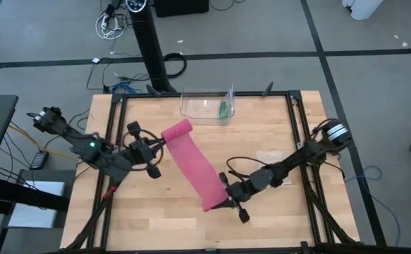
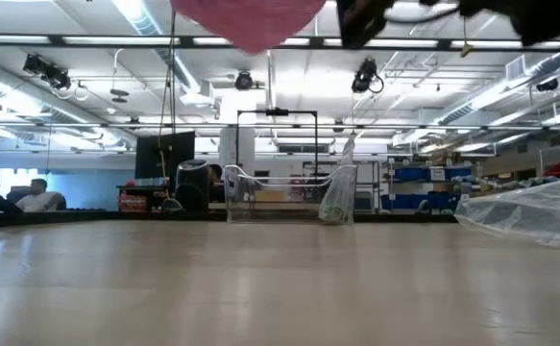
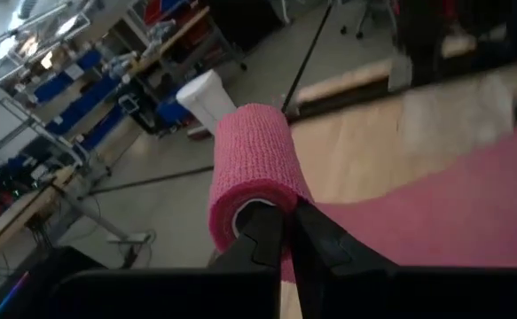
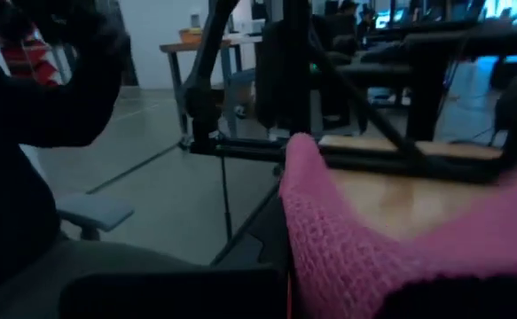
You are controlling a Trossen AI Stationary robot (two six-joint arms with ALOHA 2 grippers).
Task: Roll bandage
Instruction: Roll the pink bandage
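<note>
The magenta-pink bandage point(image 1: 193, 166) stretches as a flat strip across the middle of the table, from a small roll point(image 1: 177, 130) at its far end to its free end point(image 1: 212, 200) nearer the front. The low view shows it point(image 2: 251, 19) lifted clear of the table. My left gripper point(image 1: 156, 149) is shut on the roll, which also shows in the left wrist view point(image 3: 254, 164). My right gripper point(image 1: 224, 195) is shut on the free end, which also shows in the right wrist view point(image 4: 347, 252). My left gripper holds the roll at its open end point(image 3: 240, 217), where the pale hollow core shows. One finger point(image 3: 262, 235) stands at the core and the other point(image 3: 320, 239) outside the wall. The fingers come level from the table's left. The roll is clear of the table. My right gripper holds the strip's free end point(image 4: 329, 266), coming level from the table's right. The gripper's own body hides the place of contact. The strip runs away from it toward the roll, clear of the table and fairly straight.
A clear box point(image 1: 207, 106) with a small green item point(image 1: 223, 109) stands at the table's far middle and shows in the low view point(image 2: 289, 197). A clear flat plastic piece point(image 1: 268, 159) lies right of the bandage. A black frame point(image 1: 293, 106) borders the wooden top.
</note>
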